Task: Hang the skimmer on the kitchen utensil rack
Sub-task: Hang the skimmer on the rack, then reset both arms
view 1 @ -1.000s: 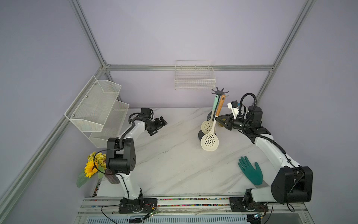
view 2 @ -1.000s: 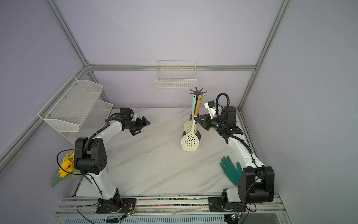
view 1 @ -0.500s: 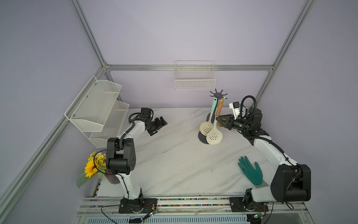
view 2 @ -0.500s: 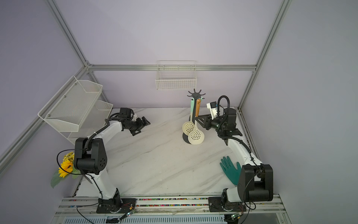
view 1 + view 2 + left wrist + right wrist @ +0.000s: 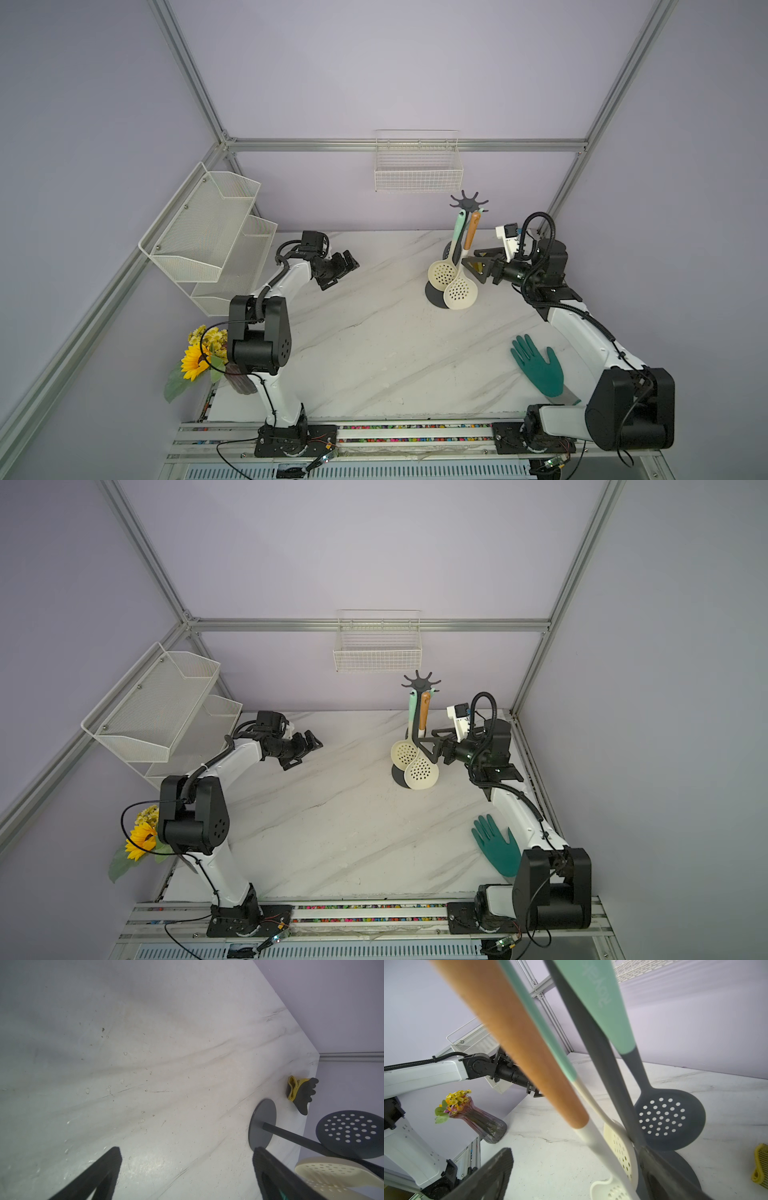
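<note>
Both top views put the kitchen utensil rack (image 5: 468, 202) right of centre on the bench (image 5: 374, 332). The orange-handled skimmer (image 5: 460, 291) hangs from its crown beside a mint-handled skimmer (image 5: 441, 274). My right wrist view adds a dark grey skimmer (image 5: 669, 1120) behind the pole, barely readable from above, and a yellow glove (image 5: 761, 1167) cut off at lower right. My right end effector (image 5: 472, 259) is spread wide; the orange handle runs between the fingers, gripped by neither. Whether one finger touches the pole, I can't tell. My left end effector (image 5: 341, 272), left of centre, is spread too, holding nothing. Which hook carries the skimmer is too small to make out.
</note>
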Action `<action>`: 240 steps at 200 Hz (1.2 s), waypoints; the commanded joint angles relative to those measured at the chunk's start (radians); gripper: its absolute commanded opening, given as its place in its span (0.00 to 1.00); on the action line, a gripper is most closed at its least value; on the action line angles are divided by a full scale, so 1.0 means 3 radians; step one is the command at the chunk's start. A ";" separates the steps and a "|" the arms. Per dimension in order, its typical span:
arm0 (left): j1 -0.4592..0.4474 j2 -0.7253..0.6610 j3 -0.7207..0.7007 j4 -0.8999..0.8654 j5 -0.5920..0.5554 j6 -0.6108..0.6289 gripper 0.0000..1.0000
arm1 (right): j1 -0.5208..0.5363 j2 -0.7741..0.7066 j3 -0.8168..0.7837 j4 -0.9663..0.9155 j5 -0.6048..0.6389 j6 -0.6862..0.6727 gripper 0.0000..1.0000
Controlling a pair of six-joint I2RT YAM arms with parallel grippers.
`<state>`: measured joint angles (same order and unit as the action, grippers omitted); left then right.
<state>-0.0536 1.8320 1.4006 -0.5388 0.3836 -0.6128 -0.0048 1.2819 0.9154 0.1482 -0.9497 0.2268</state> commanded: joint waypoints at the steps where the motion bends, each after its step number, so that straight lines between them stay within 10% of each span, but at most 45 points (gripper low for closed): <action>1: -0.0005 -0.0352 -0.0101 0.0109 -0.0130 0.0420 1.00 | -0.0015 -0.0395 -0.0374 0.0065 -0.0144 0.0048 0.97; 37: 0.0000 -0.0855 -0.0516 0.0363 -0.0950 0.0909 1.00 | -0.0015 -0.1329 -0.1392 0.0069 0.0241 0.0190 0.97; 89: 0.0011 -0.1804 -0.2291 0.2786 -0.1826 0.2280 1.00 | -0.0017 -0.2400 -0.1889 -0.0472 0.2697 0.0350 0.97; 118: 0.0076 -0.1587 -0.3120 0.4387 -0.1641 0.2629 1.00 | -0.0020 -0.1660 -0.1931 0.0268 0.3457 0.0025 0.97; 191: 0.0057 -0.2089 -0.3594 0.4144 -0.1347 0.2353 1.00 | -0.0049 0.0136 -0.1713 0.1709 0.3473 -0.0450 0.97; 240: 0.0081 -0.1213 -0.3687 0.5045 -0.1360 0.2334 1.00 | -0.0144 0.0982 -0.2076 0.3284 0.3184 -0.0405 0.97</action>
<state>-0.0387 1.3399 0.3004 0.7551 -0.0269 0.0978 -0.0383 1.4338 0.3721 0.7174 0.0460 0.1139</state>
